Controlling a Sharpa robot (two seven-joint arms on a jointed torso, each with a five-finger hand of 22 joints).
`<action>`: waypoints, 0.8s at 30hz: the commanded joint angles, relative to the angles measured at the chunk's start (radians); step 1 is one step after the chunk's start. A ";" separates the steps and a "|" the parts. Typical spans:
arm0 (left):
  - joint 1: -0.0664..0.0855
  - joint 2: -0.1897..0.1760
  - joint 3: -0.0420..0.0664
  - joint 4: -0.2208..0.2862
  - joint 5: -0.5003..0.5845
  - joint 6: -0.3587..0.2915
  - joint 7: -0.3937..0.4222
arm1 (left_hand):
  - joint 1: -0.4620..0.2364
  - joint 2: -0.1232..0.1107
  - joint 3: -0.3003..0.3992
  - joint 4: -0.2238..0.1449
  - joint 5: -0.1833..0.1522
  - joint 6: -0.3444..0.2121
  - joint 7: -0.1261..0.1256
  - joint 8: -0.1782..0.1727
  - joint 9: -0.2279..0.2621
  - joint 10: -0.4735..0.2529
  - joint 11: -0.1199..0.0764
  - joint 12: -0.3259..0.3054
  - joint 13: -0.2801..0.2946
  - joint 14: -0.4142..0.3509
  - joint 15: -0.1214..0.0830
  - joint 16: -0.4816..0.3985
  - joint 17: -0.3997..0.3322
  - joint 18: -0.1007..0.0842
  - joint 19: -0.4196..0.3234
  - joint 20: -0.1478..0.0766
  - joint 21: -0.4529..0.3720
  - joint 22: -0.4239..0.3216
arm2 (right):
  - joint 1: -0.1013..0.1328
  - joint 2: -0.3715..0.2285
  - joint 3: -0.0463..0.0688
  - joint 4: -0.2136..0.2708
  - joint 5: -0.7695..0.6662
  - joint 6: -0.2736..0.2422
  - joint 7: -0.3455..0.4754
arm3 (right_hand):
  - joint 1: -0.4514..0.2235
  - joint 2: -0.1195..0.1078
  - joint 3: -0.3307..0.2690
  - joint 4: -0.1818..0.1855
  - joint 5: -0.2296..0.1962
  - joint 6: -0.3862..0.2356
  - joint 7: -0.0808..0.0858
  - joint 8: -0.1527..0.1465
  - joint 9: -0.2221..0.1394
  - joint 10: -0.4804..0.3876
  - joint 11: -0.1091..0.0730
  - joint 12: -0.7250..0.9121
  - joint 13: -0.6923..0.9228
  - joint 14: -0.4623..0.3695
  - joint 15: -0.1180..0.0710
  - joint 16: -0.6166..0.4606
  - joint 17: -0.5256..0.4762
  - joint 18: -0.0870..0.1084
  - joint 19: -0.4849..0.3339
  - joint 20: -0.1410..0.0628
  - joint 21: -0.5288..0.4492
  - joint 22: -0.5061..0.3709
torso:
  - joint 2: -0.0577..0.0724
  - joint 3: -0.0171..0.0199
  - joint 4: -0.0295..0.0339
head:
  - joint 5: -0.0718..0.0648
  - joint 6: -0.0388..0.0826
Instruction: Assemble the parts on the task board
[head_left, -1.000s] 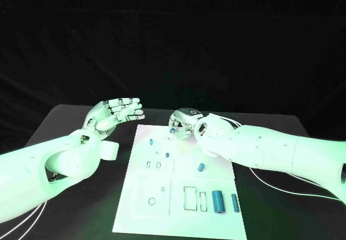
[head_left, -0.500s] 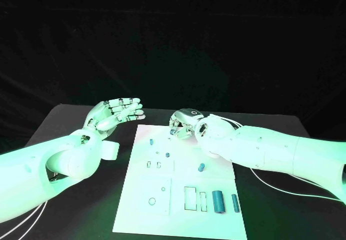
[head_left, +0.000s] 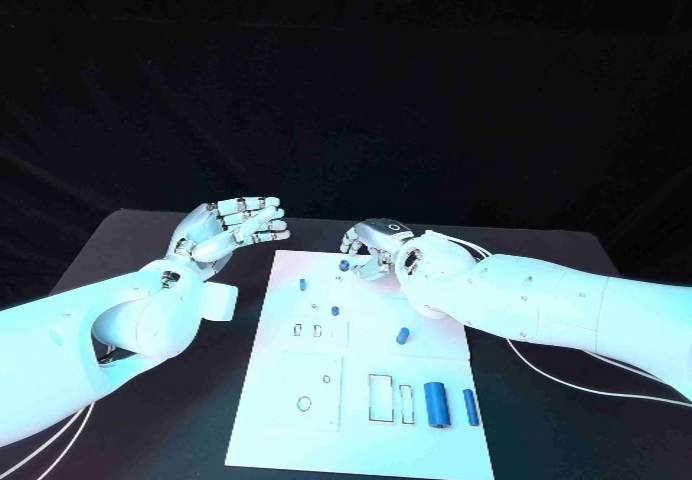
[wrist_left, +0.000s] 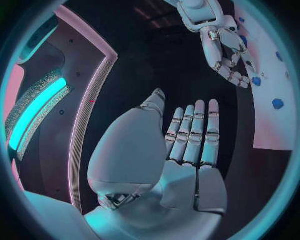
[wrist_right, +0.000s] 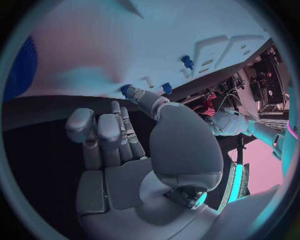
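The left hand hangs above the black table just off the task board's far left corner, palm sideways and fingers spread flat, holding nothing; the left wrist view shows those fingers straight and side by side with nothing between them.

Next comes the task board, a white plate lying lengthwise away from the robot. Small blue parts dot its far half: one near the left edge, one a little further in, and one lying loose toward the middle. Near the front right, two longer blue cylinders lie side by side next to some rectangular slots.

The right hand is over the board's far edge, fingers curled down, with a blue part right at its fingertips. The right wrist view shows a fingertip touching that part at the board's edge, but whether the part is pinched or merely touched I cannot tell.

The chief risk, as I judge it, is at that fingertip: the part is tiny and sits close to the board's edge, so a light or off-centre contact could roll it off onto the dark table. A slanted approach could also jam it against its hole. The idle left hand is too high to brush the board and shift it
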 joint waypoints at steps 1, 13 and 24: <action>0.001 0.001 0.001 -0.001 0.003 0.019 0.005 | 0.011 -0.002 -0.001 0.007 -0.007 -0.007 0.042 -0.005 0.000 -0.004 0.006 -0.004 -0.001 -0.003 0.002 0.005 0.001 0.014 0.006 0.002 0.004 -0.001 | 0.003 -0.033 0.003 0.037 0.005 -0.016 -0.003 | 0.007 -0.006 -0.009 0.001 0.008 0.001 0.001 -0.003 0.003 -0.007 -0.002 0.009 -0.001 -0.007 -0.001 -0.006 0.000 0.009 -0.003 0.000 -0.003 0.003 | -0.002 0.0009 -0.0031 | 0.001 0.001; 0.001 0.002 0.000 -0.019 0.005 0.021 0.006 | 0.011 -0.002 -0.001 0.007 -0.007 -0.007 0.042 -0.005 0.000 -0.004 0.006 -0.004 -0.001 -0.003 0.002 0.005 0.001 0.014 0.006 0.002 0.004 -0.001 | 0.042 -0.258 0.020 0.241 0.185 -0.016 -0.008 | -0.006 -0.015 -0.030 0.031 0.021 0.039 0.000 -0.007 0.015 0.112 -0.018 0.112 0.019 0.026 -0.012 0.063 0.087 -0.009 0.064 -0.009 0.049 0.094 | -0.014 0.0053 -0.0144 | -0.005 0.006; 0.000 0.006 -0.001 -0.028 0.006 0.026 0.007 | 0.011 -0.002 -0.001 0.007 -0.007 -0.008 0.042 -0.006 0.000 -0.005 0.006 -0.005 -0.001 -0.004 0.002 0.005 0.003 0.014 0.005 0.002 0.004 -0.001 | 0.057 -0.328 0.021 0.239 0.320 0.112 -0.035 | 0.038 -0.013 -0.249 0.090 0.114 -0.014 -0.025 0.031 0.070 0.114 -0.050 0.818 0.625 0.069 -0.041 0.211 0.313 -0.030 0.122 -0.032 0.098 0.192 | -0.020 0.0117 -0.0211 | -0.013 0.003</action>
